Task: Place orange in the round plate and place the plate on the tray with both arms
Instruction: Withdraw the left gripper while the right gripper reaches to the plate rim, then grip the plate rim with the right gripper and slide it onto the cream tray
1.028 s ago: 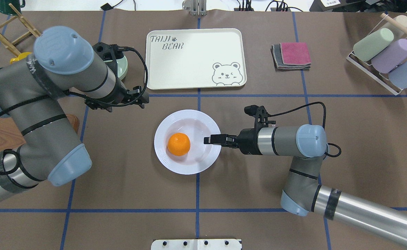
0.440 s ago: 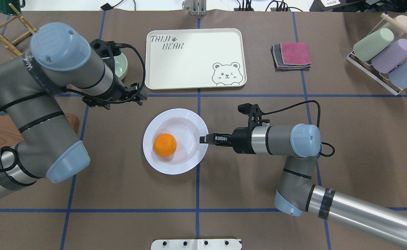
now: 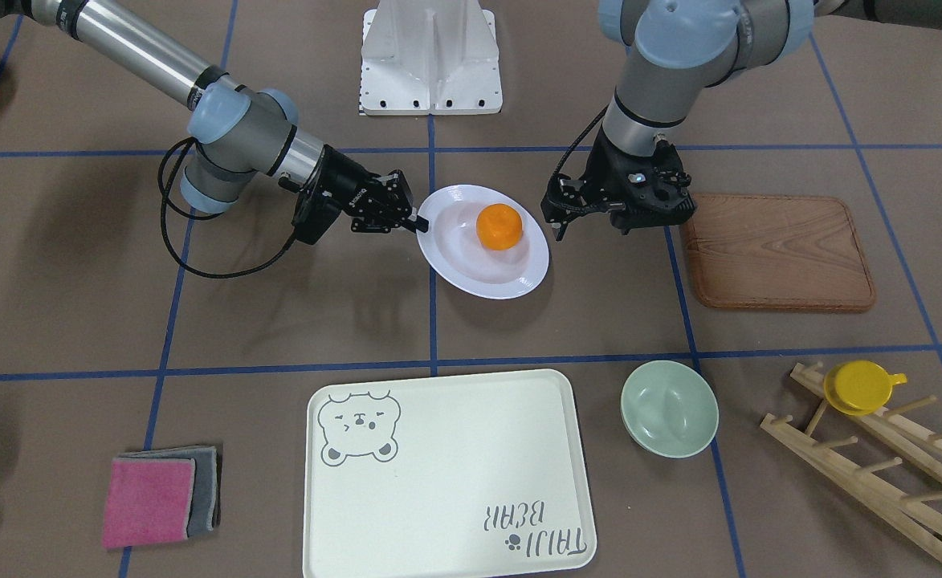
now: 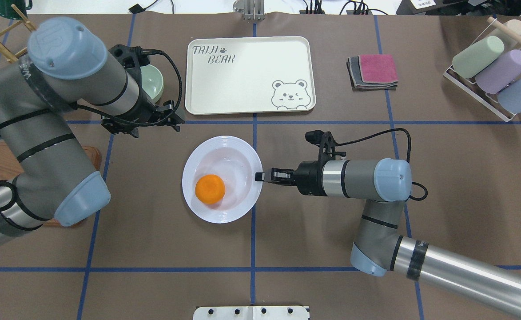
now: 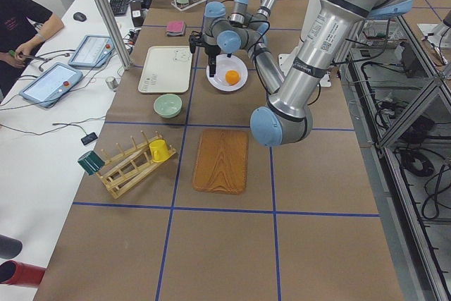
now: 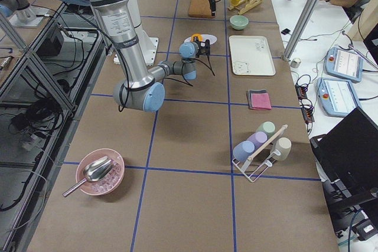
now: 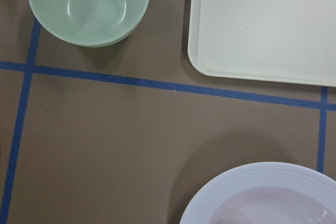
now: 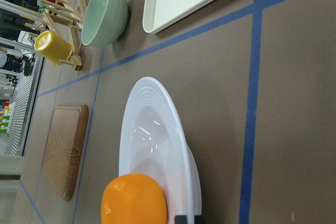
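Orange [image 4: 209,189] in round plate [image 4: 222,144]: done | plate on surface [image 4: 331,222], near tray [image 4: 247,71], not on it: carry left | right tool [image 4: 260,176] clenched on plate rim | left tool [image 4: 176,121] off tray's corner, clear of plate, grip open

The right claw [image 4: 260,176] has pushed the glossy white round plate [image 4: 224,144] ahead of itself. The small bright orange [image 4: 209,189] moved along with the plate, and the left claw [image 3: 599,221] barely moved.
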